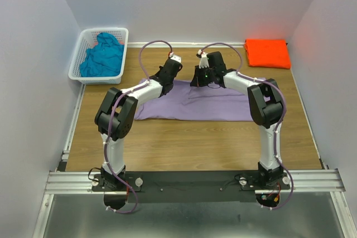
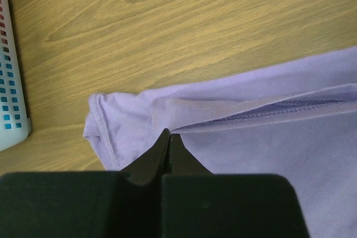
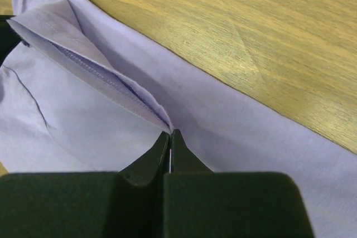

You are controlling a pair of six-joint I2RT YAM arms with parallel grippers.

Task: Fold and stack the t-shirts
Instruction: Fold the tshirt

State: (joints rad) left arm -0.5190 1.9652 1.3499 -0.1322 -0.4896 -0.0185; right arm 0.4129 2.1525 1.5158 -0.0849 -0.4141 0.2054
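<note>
Black left jaws and right jaws, each closed tight, pinch the stitched hem edge of the lavender-purple cotton t-shirt (image 2: 268,154), which lies spread flat centrally on the wooden surface (image 1: 184,143). The folded bright orange t-shirt (image 1: 268,53) rests at the far right corner, the crumpled teal-blue t-shirt (image 1: 103,54) in the white plastic lattice basket (image 1: 95,78) far left. Judged risks: each grip holds only a thin lip of cloth, so a quick lift may slip it free; a pinch catching one layer alone would part the layers; uneven arm travel would skew the fold.
</note>
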